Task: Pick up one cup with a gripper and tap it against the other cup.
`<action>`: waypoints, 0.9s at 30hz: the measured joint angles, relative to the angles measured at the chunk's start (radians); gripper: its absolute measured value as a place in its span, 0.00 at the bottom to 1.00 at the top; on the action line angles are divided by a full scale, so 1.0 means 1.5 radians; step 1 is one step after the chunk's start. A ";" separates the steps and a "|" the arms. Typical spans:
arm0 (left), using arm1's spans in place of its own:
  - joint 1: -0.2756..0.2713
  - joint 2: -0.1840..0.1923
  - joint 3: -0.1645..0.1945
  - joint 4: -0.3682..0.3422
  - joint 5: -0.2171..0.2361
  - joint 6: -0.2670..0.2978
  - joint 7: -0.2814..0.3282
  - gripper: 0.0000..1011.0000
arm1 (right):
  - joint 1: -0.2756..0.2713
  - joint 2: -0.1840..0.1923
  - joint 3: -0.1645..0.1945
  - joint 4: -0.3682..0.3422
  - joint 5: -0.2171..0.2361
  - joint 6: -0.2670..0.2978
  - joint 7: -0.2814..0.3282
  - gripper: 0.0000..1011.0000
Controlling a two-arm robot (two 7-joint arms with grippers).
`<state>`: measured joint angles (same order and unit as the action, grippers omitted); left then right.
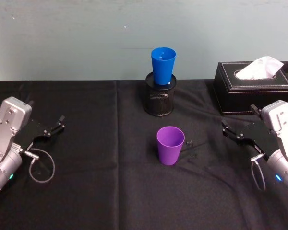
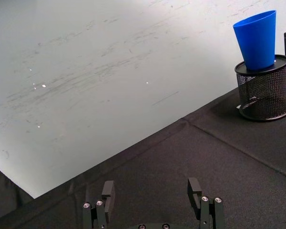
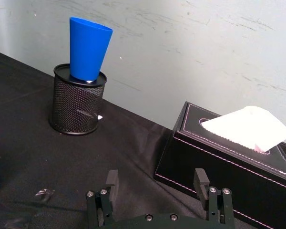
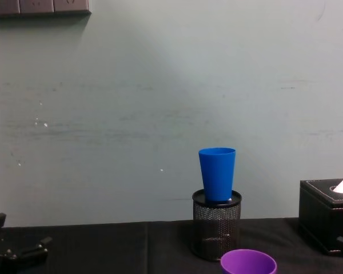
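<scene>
One purple cup [image 1: 170,146], between left tool [image 2: 151,185] and right tool [image 3: 156,174], touching neither

Office-like robot test bench: a table draped in black cloth [image 1: 86,191] against a scuffed pale grey wall [image 1: 77,38]. It holds a black leatherette tissue box [image 1: 257,91] and a black mesh pen holder [image 1: 160,100]. The black left gripper [image 1: 61,122] and black right gripper [image 1: 224,129] sit at its sides.

Chest view's lower edge crops purple cup [image 4: 248,262]; right edge crops tissue box [image 4: 324,220].

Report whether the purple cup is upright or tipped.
Upright: the purple cup stands on its narrow base on the black cloth, open rim facing up.
</scene>
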<state>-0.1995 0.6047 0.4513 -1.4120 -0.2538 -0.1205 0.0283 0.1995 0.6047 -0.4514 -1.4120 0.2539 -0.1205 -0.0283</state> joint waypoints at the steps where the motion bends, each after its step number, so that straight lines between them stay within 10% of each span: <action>1: 0.000 0.000 0.000 0.000 0.000 0.000 0.000 0.99 | 0.000 0.000 0.000 0.000 0.000 0.000 0.000 0.99; 27: 0.000 0.000 0.000 0.000 0.000 0.000 0.000 0.99 | 0.000 0.000 0.000 0.000 0.000 0.000 0.000 0.99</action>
<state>-0.1995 0.6047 0.4514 -1.4120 -0.2539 -0.1205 0.0283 0.1995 0.6047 -0.4514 -1.4120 0.2539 -0.1205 -0.0283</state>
